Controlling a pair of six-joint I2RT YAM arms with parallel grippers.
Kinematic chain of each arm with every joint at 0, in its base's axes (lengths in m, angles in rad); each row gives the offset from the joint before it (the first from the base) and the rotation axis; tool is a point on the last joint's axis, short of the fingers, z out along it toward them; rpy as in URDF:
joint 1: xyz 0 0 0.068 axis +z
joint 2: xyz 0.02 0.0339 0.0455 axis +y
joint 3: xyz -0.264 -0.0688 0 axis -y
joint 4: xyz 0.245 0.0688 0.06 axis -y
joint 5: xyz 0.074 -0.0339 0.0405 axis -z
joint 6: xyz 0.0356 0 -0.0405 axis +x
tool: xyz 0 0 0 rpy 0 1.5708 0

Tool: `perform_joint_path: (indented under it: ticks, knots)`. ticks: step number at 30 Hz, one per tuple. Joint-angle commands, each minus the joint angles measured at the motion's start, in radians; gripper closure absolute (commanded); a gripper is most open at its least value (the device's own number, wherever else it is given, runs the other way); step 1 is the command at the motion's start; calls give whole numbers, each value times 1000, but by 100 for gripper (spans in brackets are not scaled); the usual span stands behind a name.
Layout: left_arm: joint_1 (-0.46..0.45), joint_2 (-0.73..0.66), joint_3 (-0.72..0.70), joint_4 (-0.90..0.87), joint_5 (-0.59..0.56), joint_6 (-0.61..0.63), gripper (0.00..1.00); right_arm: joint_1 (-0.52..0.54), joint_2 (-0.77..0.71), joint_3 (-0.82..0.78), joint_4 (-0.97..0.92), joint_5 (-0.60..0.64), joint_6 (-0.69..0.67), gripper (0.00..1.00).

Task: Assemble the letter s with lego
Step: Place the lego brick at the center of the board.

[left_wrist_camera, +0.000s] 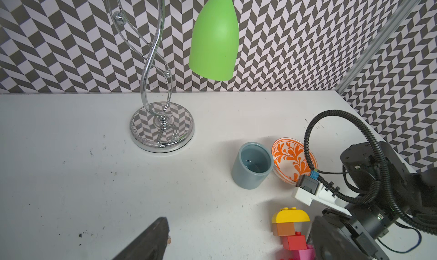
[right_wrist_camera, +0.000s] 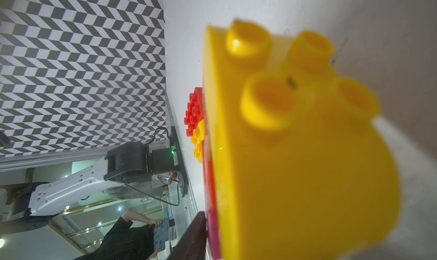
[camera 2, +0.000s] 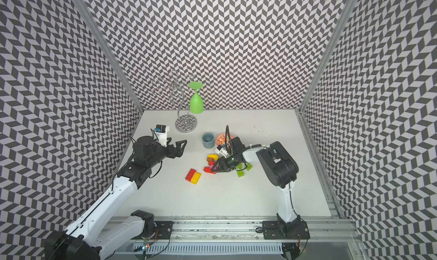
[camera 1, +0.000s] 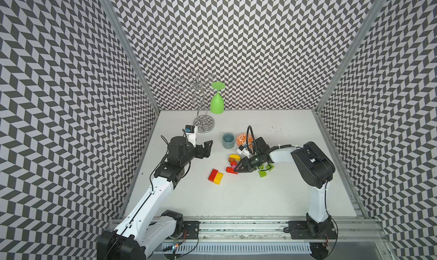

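Nearest the front rail [camera 1: 236,223], a red-and-yellow pair [camera 1: 215,176] of long lego bricks lies flat on the white table [camera 1: 236,199], studs up, side by side and touching. Just behind it is the right gripper [camera 1: 237,169], low, with its tips at the pink brick [camera 1: 235,168] of a crooked joined chain [camera 1: 233,163]. The chain runs from a rounded yellow brick [left_wrist_camera: 290,216] at the far end to an orange-brown brick [left_wrist_camera: 283,229], then red, pink and red again at the near end. I cannot tell whether the jaws pinch the pink brick or only touch it; the right wrist view is mostly blurred yellow. Lime green bricks [camera 1: 263,173] lie loose, partly under that arm. The left gripper [camera 1: 208,149] hangs above the table, well apart from the bricks — jaws spread wide, nothing between them. Farther back, a blue-grey cup [camera 1: 228,140] sits beside an orange-patterned bowl [camera 1: 242,138]. Farthest back is a chrome stand [camera 1: 203,126] with a green glass [camera 1: 217,102] hung upside down.
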Motion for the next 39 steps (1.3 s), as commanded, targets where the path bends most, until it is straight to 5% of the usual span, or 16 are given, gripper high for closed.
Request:
perform_joint_path:
  ticks: [1, 14, 18, 23, 27, 28, 33, 39]
  knots:
    - [6, -13, 16, -1, -6, 1, 5, -8, -1, -9, 24, 52, 8, 54]
    - [14, -15, 30, -37, -27, -11, 3, -25, -71, 29, -60, 146, 1, 32]
    - [30, -12, 51, -76, -23, -21, 3, -44, -131, 7, -106, 213, 0, 19]
    - [44, -11, 77, -133, -15, -30, 7, -72, -253, -4, -203, 324, -21, 15]
    - [37, 40, 124, -272, -66, -31, 24, -66, -463, 41, -314, 586, -45, 14]
    - [30, 68, 141, -320, -89, -31, 27, -64, -525, 44, -310, 663, -45, 5]
    - [-105, 263, 218, -507, -239, -46, 27, -96, -831, -118, -91, 1019, 86, 1]
    - [-176, 436, 241, -546, -188, -107, 21, -188, -904, -168, -19, 849, 113, 1]
